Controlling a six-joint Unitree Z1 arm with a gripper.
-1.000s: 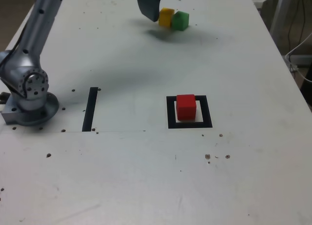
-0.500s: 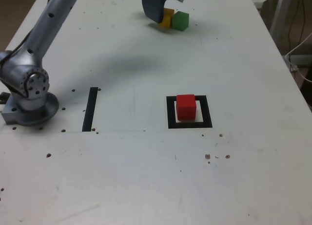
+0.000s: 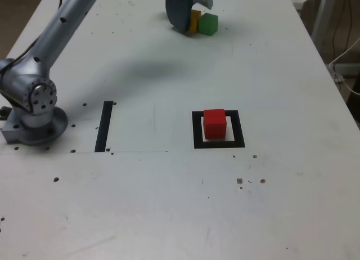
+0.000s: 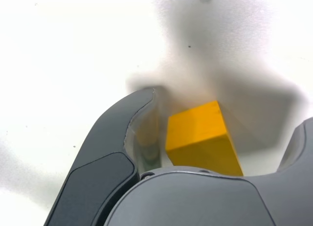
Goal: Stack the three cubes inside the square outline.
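Since a second ago your gripper has dropped lower and slid toward the exterior view's right at the far edge of the table, so that it now hides most of the yellow cube, which earlier showed nearly whole beside it. The move turns on one relation: the yellow cube sits inside the open jaws, not beside them, and the wrist view shows it between the two dark fingers with a gap on each side, so nothing is clamped yet. The green cube is touching or just beside the yellow one on the exterior view's right, so closing could nudge it. The red cube already sits in the square outline, nearer to you and well apart from the gripper. The exterior view gives you that layout and the green neighbour; the wrist view shows neither, but only there do you see the clearance around the yellow cube.
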